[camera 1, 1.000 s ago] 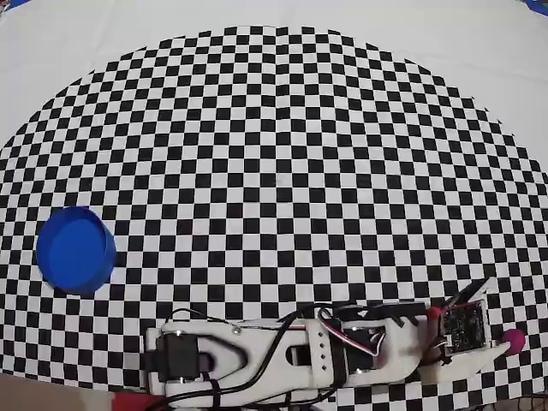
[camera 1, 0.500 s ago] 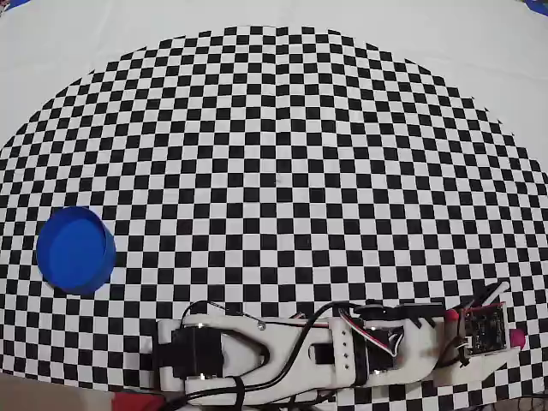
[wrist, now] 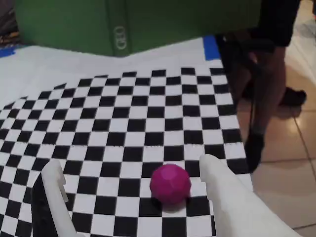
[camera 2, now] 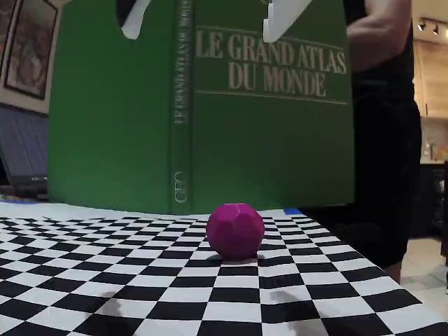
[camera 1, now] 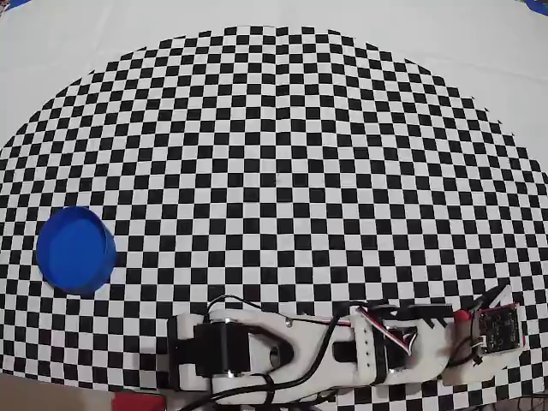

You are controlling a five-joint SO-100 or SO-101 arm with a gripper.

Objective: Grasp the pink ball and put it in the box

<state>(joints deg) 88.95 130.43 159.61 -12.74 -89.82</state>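
I've got the pink ball (wrist: 170, 183) sitting on the checkered mat (wrist: 148, 113), near the mat's right edge in the wrist view, close to where the bare floor (wrist: 281, 163) begins. It's round with small flat facets, so there's no long axis and no way it points; it just rests on the squares, casting a small shadow under it in the fixed view (camera 2: 236, 230).

The gripper (wrist: 133, 173) has its two white fingers spread wide apart, one finger (wrist: 54, 192) on the left of the wrist view, the other on the right just beside the ball. The ball lies between them, nearer the right one, and I see nothing clamped. From the fixed view the two fingertips hang high above the ball, cut off by the top edge.

From overhead the arm (camera 1: 342, 351) lies along the near edge of the mat and covers the ball completely; I can't find any pink there. The blue box (camera 1: 75, 250) stands far off at the left, well apart from the arm.

A big green atlas (camera 2: 210, 105) stands upright behind the ball. A person in dark clothes (camera 2: 381, 126) is at the right, mostly cut off.
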